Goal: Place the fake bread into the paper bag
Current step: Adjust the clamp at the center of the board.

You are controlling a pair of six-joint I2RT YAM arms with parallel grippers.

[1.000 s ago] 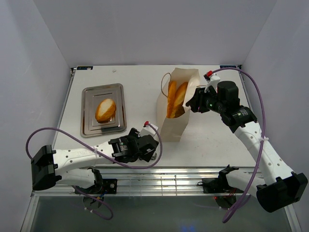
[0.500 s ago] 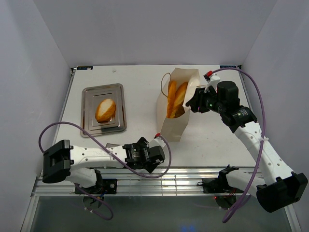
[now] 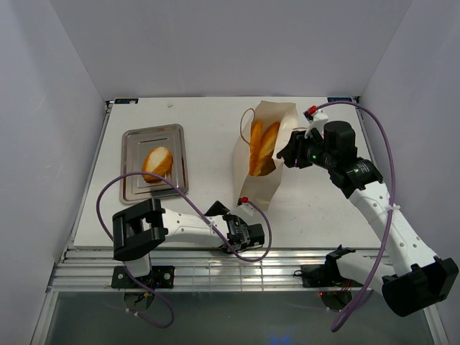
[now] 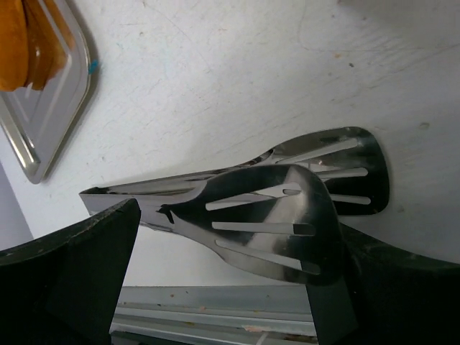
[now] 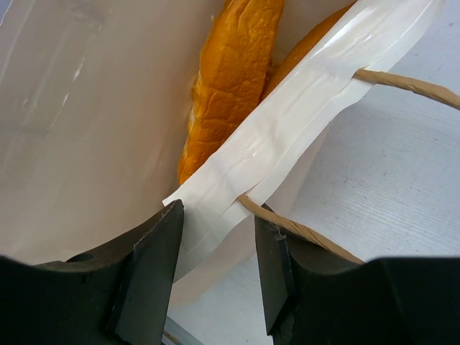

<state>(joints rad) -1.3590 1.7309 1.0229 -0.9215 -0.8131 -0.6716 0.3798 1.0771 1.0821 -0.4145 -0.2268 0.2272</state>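
1. Fake bread (image 3: 157,164): one oval roll on steel tray (image 3: 133,192); two long pieces inside paper bag (image 3: 264,192).
2. Handling: likely light, rigid, glossy-slick; take across the roll's middle.
3. Left gripper (image 3: 243,234): spread wide, straddling tongs (image 4: 287,208).
4. Right gripper (image 5: 219,237): astride bag rim; grip unclear.

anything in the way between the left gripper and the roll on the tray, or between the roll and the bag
Nothing visible blocks either path; bare table lies between. The open left gripper straddles the tongs, the roll lies alone in the tray, and the paper bag is open.
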